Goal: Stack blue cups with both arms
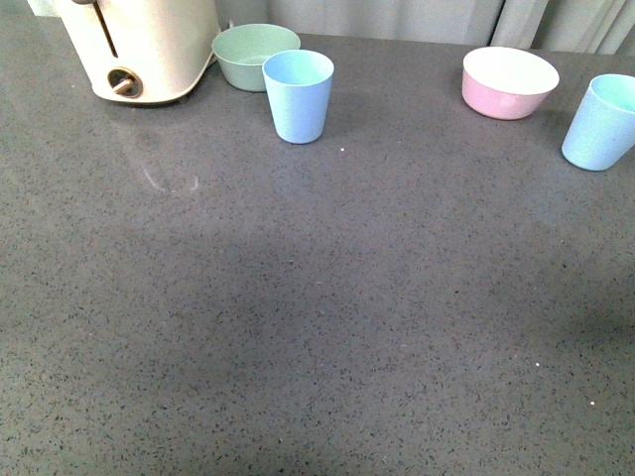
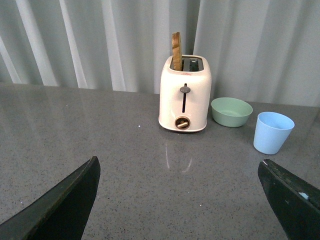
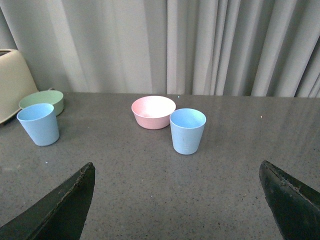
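Observation:
Two pale blue cups stand upright and apart on the grey countertop. One blue cup [image 1: 298, 95] is at the back centre-left, just in front of the mint-green bowl; it also shows in the left wrist view [image 2: 272, 132] and the right wrist view [image 3: 39, 124]. The other blue cup [image 1: 605, 121] is at the far right edge; it shows in the right wrist view [image 3: 187, 130]. Neither arm shows in the front view. My left gripper [image 2: 180, 192] is open and empty, well short of the first cup. My right gripper [image 3: 177, 195] is open and empty, short of the second cup.
A cream toaster [image 1: 144, 45] with a slice in it stands at the back left. A mint-green bowl [image 1: 253, 55] sits beside it. A pink bowl [image 1: 509, 82] sits at the back right, next to the right-hand cup. Grey curtains hang behind the counter.

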Tool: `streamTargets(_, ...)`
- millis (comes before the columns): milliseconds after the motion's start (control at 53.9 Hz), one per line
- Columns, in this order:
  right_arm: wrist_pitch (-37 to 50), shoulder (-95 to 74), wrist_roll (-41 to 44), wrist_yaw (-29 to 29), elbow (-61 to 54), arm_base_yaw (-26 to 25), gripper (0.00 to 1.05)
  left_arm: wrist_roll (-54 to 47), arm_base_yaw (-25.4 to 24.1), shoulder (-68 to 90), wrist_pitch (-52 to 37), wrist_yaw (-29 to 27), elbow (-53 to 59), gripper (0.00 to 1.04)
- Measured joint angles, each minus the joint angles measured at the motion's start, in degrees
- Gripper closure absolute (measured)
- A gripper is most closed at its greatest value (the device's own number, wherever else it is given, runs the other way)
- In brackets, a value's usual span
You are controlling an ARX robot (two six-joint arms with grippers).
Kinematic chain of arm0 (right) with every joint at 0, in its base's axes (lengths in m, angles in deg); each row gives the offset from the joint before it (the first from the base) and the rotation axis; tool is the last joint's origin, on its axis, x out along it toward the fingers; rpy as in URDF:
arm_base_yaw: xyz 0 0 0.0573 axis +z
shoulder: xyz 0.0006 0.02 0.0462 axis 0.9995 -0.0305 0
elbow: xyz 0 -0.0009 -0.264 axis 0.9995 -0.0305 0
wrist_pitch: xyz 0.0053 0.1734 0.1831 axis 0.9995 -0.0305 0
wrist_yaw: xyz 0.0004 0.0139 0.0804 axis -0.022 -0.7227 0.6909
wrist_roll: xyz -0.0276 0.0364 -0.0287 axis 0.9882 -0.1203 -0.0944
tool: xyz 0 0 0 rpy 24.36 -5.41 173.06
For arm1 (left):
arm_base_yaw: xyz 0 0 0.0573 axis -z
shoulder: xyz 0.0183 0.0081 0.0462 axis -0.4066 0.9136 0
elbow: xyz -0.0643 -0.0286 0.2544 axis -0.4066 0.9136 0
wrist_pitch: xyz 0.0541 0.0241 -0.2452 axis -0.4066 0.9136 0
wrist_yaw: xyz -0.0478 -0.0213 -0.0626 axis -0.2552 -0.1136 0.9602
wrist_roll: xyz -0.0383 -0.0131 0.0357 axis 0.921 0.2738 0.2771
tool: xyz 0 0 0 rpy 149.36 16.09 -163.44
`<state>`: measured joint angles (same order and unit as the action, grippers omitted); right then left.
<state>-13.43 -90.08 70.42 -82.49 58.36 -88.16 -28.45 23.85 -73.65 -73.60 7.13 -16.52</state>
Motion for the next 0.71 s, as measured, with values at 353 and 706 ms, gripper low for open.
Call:
streamTargets(353, 0.0, 0.0, 0.0, 0.0, 0.0, 0.0, 0.09, 5.7, -1.6, 26.6, 4.7, 9.9, -9.8, 0.09)
streamTargets(706, 0.0, 0.0, 0.0, 0.0, 0.0, 0.0, 0.09, 1.3, 7.9, 69.9, -21.4, 7.0, -29.2, 0.09)
